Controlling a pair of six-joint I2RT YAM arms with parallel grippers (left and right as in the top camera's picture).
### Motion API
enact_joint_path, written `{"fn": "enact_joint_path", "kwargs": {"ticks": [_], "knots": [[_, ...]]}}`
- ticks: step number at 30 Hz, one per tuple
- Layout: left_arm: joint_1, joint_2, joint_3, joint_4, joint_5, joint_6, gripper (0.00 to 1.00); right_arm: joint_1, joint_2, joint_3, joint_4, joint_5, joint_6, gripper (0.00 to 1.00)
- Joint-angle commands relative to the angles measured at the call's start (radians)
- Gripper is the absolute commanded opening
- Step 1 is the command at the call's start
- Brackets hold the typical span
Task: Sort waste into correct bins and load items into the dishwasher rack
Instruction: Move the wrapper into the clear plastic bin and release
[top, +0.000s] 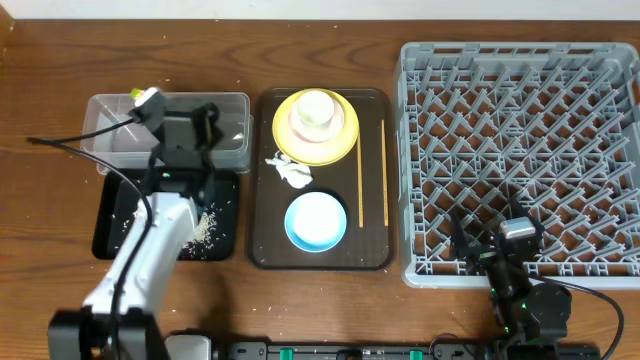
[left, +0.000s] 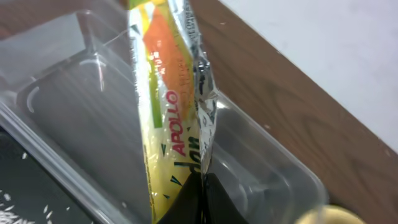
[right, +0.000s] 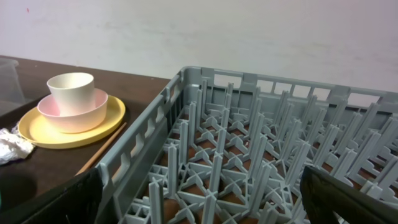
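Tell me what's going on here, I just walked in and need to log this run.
The left gripper is shut on the snack wrapper, holding it over the clear tub. The right gripper is open at the near edge of the dishwasher rack, which holds no dishes yet. The yellow plate with the pink bowl and white cup, the blue bowl, chopsticks and tissue lie on the brown tray. Loose rice lies on the black tray.

Wooden worktop (top: 50, 80): clear tub (top: 100, 101) and black tray (top: 108, 236) at left, brown tray (top: 372, 250) centre, grey rack (top: 410, 150) filling the right.
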Motion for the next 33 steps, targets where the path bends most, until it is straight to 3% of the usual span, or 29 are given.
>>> {"fn": "enact_joint_path", "kwargs": {"ticks": [1, 4, 6, 11, 16, 24, 33], "knots": [[0.052, 0.073, 0.008, 0.050, 0.069, -0.060, 0.08, 0.010, 0.000, -0.001, -0.004, 0.006, -0.012, 0.99], [0.087, 0.124, 0.008, 0.104, 0.098, -0.060, 0.14, 0.010, 0.000, -0.001, -0.005, 0.006, -0.012, 0.99], [0.106, 0.131, 0.008, 0.134, 0.130, -0.058, 0.43, 0.010, 0.000, -0.001, -0.004, 0.006, -0.012, 0.99], [0.117, 0.083, 0.010, 0.189, 0.189, 0.009, 0.50, 0.010, 0.000, -0.001, -0.005, 0.006, -0.012, 0.99], [0.116, -0.037, 0.013, 0.113, 0.226, 0.039, 0.52, 0.010, 0.000, -0.001, -0.005, 0.006, -0.012, 0.99], [0.101, -0.198, 0.013, -0.179, 0.514, 0.038, 0.48, 0.010, 0.000, -0.001, -0.005, 0.006, -0.012, 0.99], [-0.106, -0.171, 0.012, -0.385, 0.543, 0.039, 0.48, 0.010, 0.000, -0.001, -0.005, 0.006, -0.012, 0.99]]}}
